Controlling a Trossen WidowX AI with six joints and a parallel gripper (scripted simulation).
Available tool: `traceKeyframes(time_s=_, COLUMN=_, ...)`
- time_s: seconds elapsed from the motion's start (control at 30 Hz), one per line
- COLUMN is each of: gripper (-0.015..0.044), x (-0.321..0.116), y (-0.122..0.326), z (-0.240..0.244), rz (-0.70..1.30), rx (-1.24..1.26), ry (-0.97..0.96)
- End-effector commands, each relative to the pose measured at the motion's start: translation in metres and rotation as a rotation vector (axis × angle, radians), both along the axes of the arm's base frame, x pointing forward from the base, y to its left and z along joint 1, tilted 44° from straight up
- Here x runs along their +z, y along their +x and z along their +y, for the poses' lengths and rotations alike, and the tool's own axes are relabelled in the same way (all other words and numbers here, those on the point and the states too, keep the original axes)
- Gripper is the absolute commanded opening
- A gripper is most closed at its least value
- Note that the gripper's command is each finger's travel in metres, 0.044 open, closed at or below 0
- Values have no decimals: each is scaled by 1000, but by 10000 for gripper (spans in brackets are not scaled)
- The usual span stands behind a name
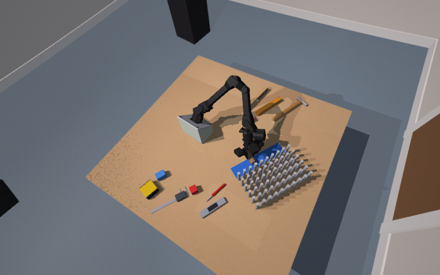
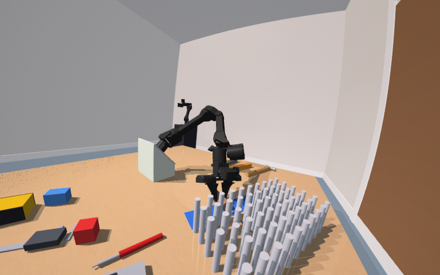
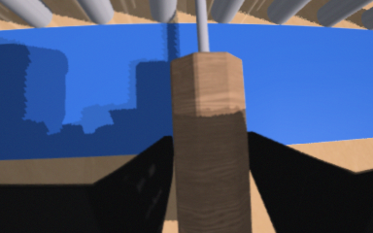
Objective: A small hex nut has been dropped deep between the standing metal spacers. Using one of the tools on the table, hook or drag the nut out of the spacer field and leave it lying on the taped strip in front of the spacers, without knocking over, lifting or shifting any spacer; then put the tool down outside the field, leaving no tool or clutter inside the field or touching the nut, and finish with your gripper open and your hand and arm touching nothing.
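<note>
My gripper is shut on a tool's hexagonal wooden handle. The tool's thin metal shaft points forward into the rows of standing grey spacers. The gripper hangs low over the blue taped strip, at the near edge of the spacer field. The hex nut is hidden among the spacers in every view, and so is the tool's tip.
A hammer, an orange-handled tool and a dark file lie behind the arm. A red screwdriver, a grey box, a caliper and red, blue and yellow blocks lie front left.
</note>
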State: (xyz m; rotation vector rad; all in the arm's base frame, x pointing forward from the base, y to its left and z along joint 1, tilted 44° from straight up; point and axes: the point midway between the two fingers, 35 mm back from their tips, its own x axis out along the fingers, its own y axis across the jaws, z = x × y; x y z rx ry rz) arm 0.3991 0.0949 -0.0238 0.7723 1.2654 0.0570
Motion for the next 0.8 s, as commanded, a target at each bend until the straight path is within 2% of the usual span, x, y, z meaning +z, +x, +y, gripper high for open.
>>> traceKeyframes(time_s=0.0, gripper=0, x=0, y=-1, z=0, rz=2, rx=-6, ry=0)
traceKeyframes(time_s=0.77, gripper=0, x=4, y=-14, z=4, rz=2, rx=-6, ry=1)
